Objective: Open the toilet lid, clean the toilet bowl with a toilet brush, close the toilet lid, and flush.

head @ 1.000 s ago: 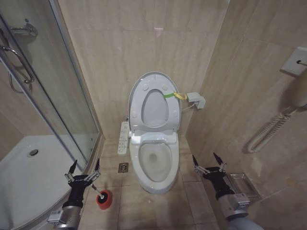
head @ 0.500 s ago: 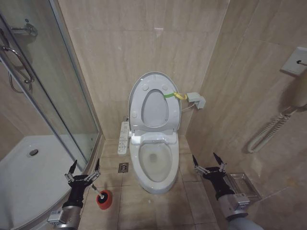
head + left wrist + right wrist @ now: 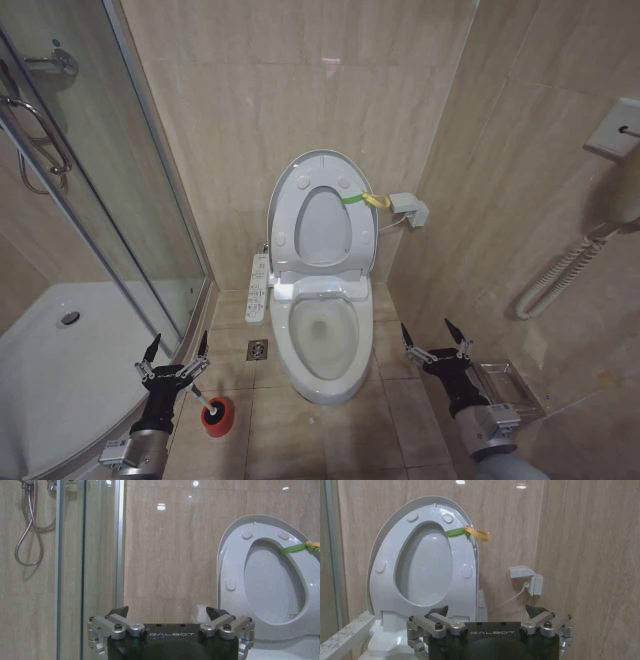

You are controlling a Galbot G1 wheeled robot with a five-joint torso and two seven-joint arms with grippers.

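With the lid (image 3: 322, 212) up, the brush (image 3: 213, 413) stands on the floor left of the bowl (image 3: 322, 340), just beside the spread-fingered left gripper (image 3: 174, 356); light, stiff, likely best pinched by its thin handle, while the right gripper (image 3: 435, 339) waits agape.

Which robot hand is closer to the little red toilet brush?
Left. The left gripper hovers open just above the toilet brush; the right gripper is across the toilet bowl.
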